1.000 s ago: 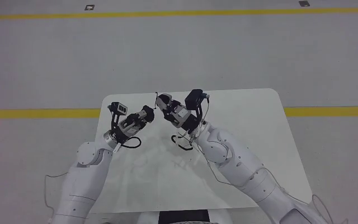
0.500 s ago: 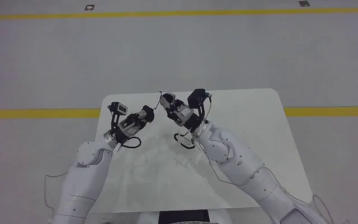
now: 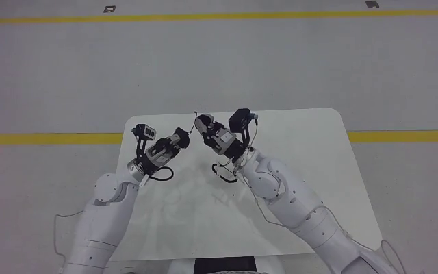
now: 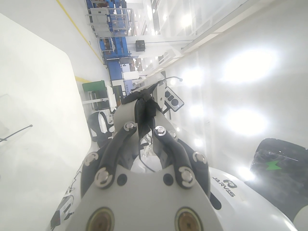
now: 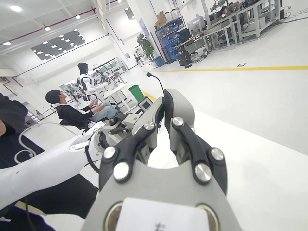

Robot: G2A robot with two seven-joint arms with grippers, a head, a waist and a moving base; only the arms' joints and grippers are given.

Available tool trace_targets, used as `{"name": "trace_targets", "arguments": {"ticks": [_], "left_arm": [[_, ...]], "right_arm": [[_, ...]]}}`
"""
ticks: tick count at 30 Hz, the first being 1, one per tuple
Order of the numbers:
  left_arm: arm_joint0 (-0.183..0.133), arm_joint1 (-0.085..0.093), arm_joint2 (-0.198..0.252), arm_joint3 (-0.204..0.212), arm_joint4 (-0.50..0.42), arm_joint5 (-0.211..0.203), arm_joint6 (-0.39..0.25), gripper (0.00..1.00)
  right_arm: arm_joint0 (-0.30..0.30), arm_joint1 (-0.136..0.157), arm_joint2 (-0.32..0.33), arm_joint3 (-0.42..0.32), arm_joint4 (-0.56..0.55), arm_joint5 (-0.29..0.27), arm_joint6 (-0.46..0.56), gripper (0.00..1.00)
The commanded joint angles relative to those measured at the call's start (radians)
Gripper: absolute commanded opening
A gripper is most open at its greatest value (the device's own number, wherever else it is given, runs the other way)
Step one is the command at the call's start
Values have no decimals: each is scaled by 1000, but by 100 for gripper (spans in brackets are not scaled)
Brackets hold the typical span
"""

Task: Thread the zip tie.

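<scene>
Black zip tie point(image 5: 159, 82) in the right gripper point(image 5: 164, 102) has barely shifted

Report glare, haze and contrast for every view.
Left wrist view: ceiling lights blow out the area beyond the left hand, and a pale haze lies over the table. Right wrist view: evenly lit, and the zip tie stands out dark against the pale floor. Top view: flat, even light, no glare.
</scene>
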Motion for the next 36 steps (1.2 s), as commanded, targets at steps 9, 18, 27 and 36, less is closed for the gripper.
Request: {"name": "trace_targets", "arguments": {"ticks": [9, 18, 27, 36], "left_arm": [[13, 5, -8, -15, 0, 0, 1, 0], [10, 4, 4, -22, 0, 0, 7, 0], [11, 5, 0, -33, -4, 0, 9, 0], [10, 5, 3, -39, -6, 0, 8, 0]], "right_arm": [[-22, -3, 2, -17, -23, -8, 14, 0], [-21, -2, -8, -21, -12, -8, -2, 0], [-24, 0, -8, -18, -16, -8, 19, 0], [-31, -2, -6, -26, -18, -8, 20, 0]]}}
